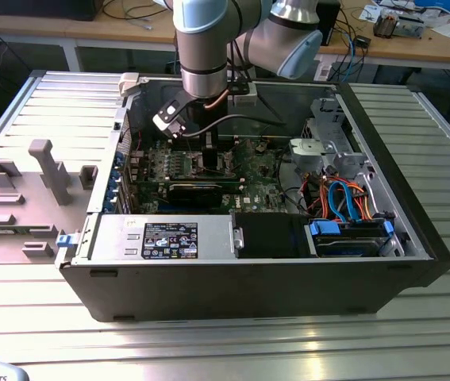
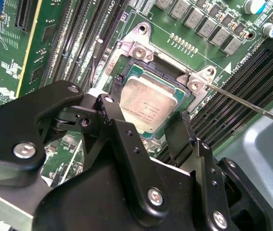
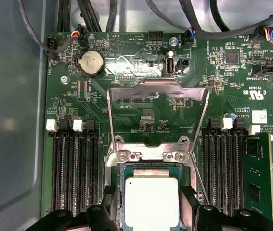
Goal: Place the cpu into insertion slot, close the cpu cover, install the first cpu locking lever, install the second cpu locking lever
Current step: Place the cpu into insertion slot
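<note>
The cpu (image 3: 151, 201) (image 2: 148, 103), a silvery-tan square plate, lies level inside the insertion slot (image 3: 110, 166) (image 2: 141, 50) on the green board. My gripper (image 3: 150, 208) (image 2: 151, 105) (image 1: 209, 155) hangs low over it, one black finger (image 3: 111, 202) at each side edge, apparently shut on the cpu. Swung up beyond the slot is the cpu cover (image 3: 158, 89), standing open. A thin wire locking lever (image 2: 252, 106) (image 3: 201, 183) sticks out beside the slot, unlatched.
Memory slots (image 3: 73, 168) flank the socket on both sides. The open computer case (image 1: 248, 286) has walls all around, a black card (image 1: 201, 189), cables (image 1: 344, 198) and a drive cage (image 1: 320, 151). A grey fixture tray (image 1: 34, 182) sits at the exterior view's left.
</note>
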